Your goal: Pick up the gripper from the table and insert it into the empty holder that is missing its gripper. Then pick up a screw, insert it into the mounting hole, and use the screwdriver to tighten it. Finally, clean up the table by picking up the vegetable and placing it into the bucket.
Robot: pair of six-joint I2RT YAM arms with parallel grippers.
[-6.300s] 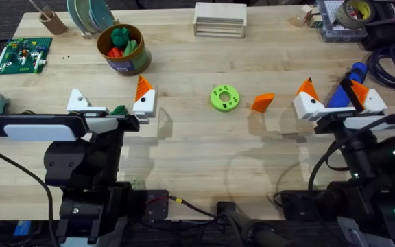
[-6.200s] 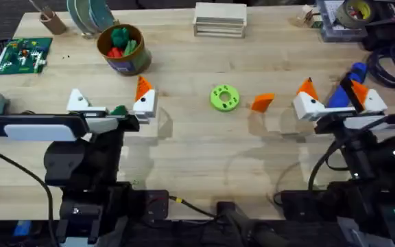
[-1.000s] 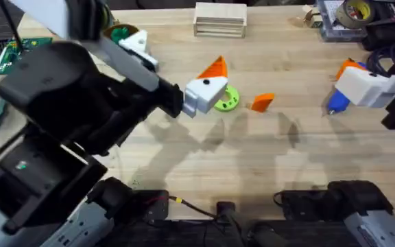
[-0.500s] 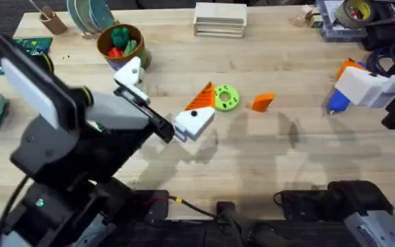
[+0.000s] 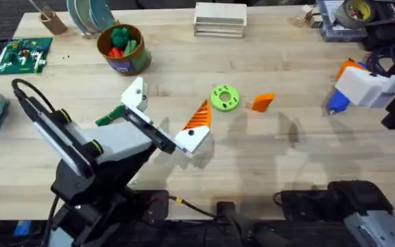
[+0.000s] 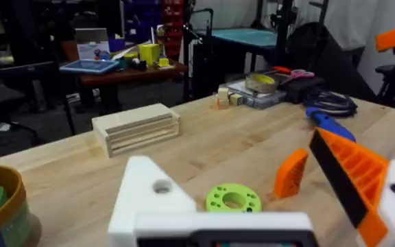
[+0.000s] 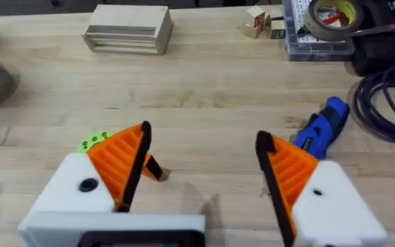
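Loose orange finger [image 5: 262, 102] is your piece: it lies on the table [image 5: 300, 161], right of centre, just beside the green holed disc [image 5: 225, 97] and apart from it.

Working from the left, the bucket [image 5: 123, 49] sits at the far side with toys in it. Nearer you, a small dark green shape [image 5: 108, 118] against the left arm looks like the vegetable. The left gripper [image 5: 168, 103] is spread wide and carries nothing. Its outer side is the bare white holder [image 6: 153, 195], mounting hole showing, and its other side wears an orange pad.

Past the disc, the finger reads as light, rigid printed plastic. I judge it will skid on the wood if you nudge it, so close squarely across its flat sides, not the ribbed face or the thin tip. Leave the thick end free to seat in the holder.

Further right, the screwdriver [image 5: 338, 101] lies by the right gripper [image 7: 203, 147], whose jaws stand wide apart and empty. Its blue handle looks round and smooth, so take it mid-handle.
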